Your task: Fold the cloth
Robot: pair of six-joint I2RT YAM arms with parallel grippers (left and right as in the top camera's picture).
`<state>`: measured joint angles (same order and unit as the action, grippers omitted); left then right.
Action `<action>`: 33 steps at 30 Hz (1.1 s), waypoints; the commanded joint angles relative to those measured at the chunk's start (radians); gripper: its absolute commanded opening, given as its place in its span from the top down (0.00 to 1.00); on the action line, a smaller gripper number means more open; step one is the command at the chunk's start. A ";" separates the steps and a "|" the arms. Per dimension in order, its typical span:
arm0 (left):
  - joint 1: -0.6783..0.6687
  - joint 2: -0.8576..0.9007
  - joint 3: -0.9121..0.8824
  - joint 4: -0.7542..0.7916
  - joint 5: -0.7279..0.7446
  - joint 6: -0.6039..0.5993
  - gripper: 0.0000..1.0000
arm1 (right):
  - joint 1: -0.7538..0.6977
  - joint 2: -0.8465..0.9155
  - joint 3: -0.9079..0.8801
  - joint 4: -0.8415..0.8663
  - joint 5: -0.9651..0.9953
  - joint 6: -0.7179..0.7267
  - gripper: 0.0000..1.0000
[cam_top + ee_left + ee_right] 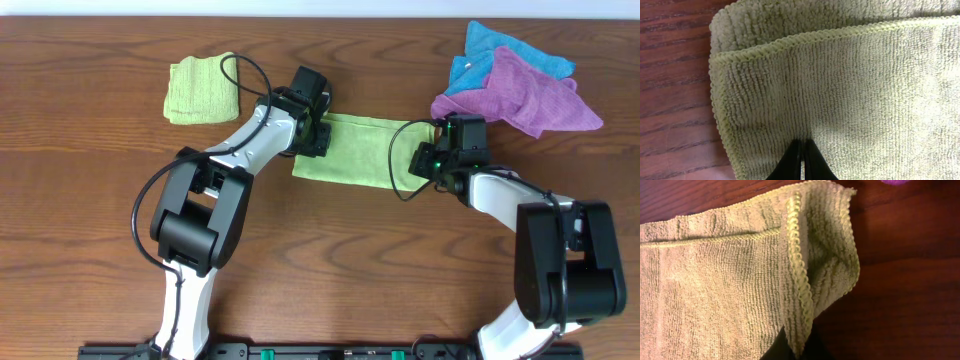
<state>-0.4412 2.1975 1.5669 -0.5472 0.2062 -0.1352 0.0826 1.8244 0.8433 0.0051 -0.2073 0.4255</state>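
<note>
The cloth (352, 150) is a light yellow-green towel lying as a folded strip in the middle of the wooden table. My left gripper (318, 138) is at its left end. In the left wrist view its fingers (802, 145) are shut, with their tips pinching the top layer of the cloth (850, 95). My right gripper (428, 158) is at the right end. In the right wrist view its fingers (799, 347) are shut on the hemmed edge of the cloth (715, 290), which stands up in a curled flap. I see no white tag.
A small folded green cloth (202, 90) lies at the back left. A blue cloth (490, 45) and a purple cloth (530, 95) are heaped at the back right, close behind my right gripper. Bare wood surrounds the strip.
</note>
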 commanded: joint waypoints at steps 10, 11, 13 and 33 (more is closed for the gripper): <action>0.003 0.077 0.095 -0.145 0.000 0.009 0.94 | 0.072 -0.101 0.139 -0.245 0.043 -0.037 0.98; 0.005 0.077 0.111 -0.158 0.000 0.009 0.94 | 0.085 -0.110 0.153 -0.254 0.043 -0.041 0.99; 0.006 0.077 0.133 -0.169 0.000 0.009 0.94 | 0.114 -0.117 0.172 -0.260 0.043 -0.042 0.99; 0.132 -0.030 0.380 -0.504 0.056 0.122 0.94 | 0.278 -0.117 0.196 -0.241 0.100 -0.032 0.99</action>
<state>-0.3374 2.2429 1.9194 -1.0306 0.2470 -0.0498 0.3370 1.7168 1.0199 -0.2382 -0.1265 0.4007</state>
